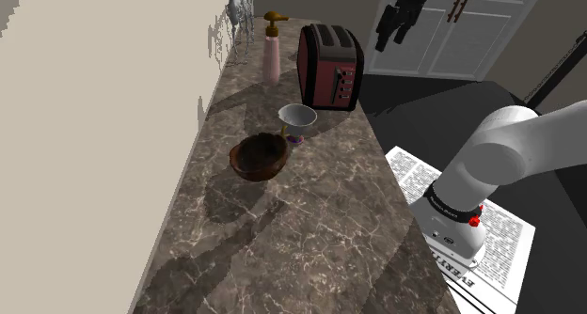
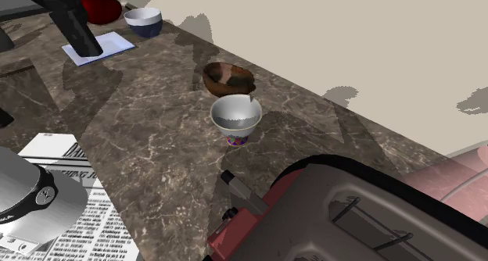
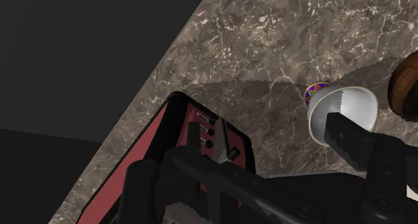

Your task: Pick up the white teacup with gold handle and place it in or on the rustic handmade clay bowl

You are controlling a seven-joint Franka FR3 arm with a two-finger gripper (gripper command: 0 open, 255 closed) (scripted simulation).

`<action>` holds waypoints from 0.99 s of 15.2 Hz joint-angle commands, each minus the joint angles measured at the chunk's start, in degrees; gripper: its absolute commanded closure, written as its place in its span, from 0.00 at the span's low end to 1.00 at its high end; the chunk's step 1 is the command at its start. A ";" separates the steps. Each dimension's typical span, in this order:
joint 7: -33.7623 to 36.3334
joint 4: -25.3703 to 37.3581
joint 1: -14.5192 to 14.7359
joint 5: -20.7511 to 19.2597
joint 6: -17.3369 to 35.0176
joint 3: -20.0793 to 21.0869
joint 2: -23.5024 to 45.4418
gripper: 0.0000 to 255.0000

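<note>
The arm (image 1: pixel 503 148) rises from its base on a sheet of newsprint (image 1: pixel 503 239) beside the counter (image 1: pixel 310 242), a long slab of brown veined stone. The gripper (image 3: pixel 271 141) hangs over one end of the toaster (image 3: pixel 153 141). Its fingers are wide apart and hold nothing. In the wrist view one serrated tip crosses in front of the cup (image 3: pixel 358 103) without clasping it.

Nearest on the counter in the shoulder view is the bowl (image 1: pixel 259 158), dark brown and rough-rimmed, mouth up. Just beyond it stands the cup (image 1: pixel 297 117), between bowl and toaster and closer to the bowl. It is white and flares wide at the rim. It sits upright on a small purple patterned foot, so its axis is vertical and its mouth faces up. Its thin gold handle (image 1: pixel 283 131) points toward the bowl. I cannot tell whether the handle touches the bowl's rim.

Behind the cup is the toaster (image 1: pixel 329 68), red with a black top, and next to it a pink bottle (image 1: pixel 272 58) with a gold pump.

A beige wall (image 1: pixel 94 124) runs along the counter on the shoulder view's left. On the right a dark floor (image 1: pixel 404 91) leads to white doors (image 1: pixel 489 30).

In the second exterior view, past the bowl (image 2: pixel 228 78), a sheet of paper (image 2: pixel 102 47) and a blue bowl (image 2: pixel 144 21) lie farther along the counter.
</note>
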 commanded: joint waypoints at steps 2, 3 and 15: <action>1.20 -0.68 0.39 0.50 1.22 1.07 0.57 0.00; 2.40 -1.30 0.78 0.98 2.45 2.15 1.23 0.00; 17.09 -2.84 4.46 4.28 17.58 15.24 15.32 0.00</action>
